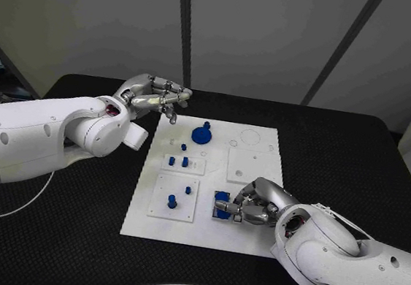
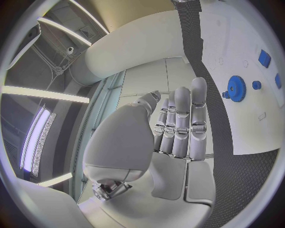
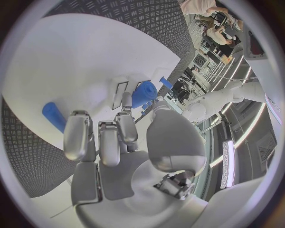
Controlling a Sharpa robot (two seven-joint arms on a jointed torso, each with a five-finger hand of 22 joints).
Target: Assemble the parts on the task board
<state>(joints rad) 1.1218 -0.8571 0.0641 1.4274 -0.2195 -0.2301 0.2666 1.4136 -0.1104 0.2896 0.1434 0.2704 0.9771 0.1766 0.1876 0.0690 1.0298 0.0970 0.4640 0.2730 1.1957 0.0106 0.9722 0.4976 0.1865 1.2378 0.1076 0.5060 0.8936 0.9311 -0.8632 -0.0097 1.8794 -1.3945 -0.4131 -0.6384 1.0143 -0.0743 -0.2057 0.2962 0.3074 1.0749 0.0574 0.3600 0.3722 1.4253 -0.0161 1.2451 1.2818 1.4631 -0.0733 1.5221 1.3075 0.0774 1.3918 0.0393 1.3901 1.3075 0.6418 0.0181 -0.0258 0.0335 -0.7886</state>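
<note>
The white task board (image 1: 259,140) lies in the middle of the black table. A blue gear (image 1: 201,135) (image 2: 236,88) stands near its far edge, and small blue pegs (image 1: 179,160) stand in raised white plates further in. My left hand (image 1: 155,97) (image 2: 178,123) hovers over the board's far left corner, fingers straight and together, holding nothing. My right hand (image 1: 255,203) (image 3: 118,137) hovers over the board's near right part with its fingers curled. It pinches a blue part (image 1: 221,203) (image 3: 144,93) between thumb and a fingertip. Another blue piece (image 3: 53,116) lies on the board beside those fingers.
Raised white square plates (image 1: 172,207) sit on the board's left half, one with a blue peg (image 1: 171,200). Another plate (image 1: 245,165) lies just beyond my right hand. Black table (image 1: 373,163) stretches to the right of the board.
</note>
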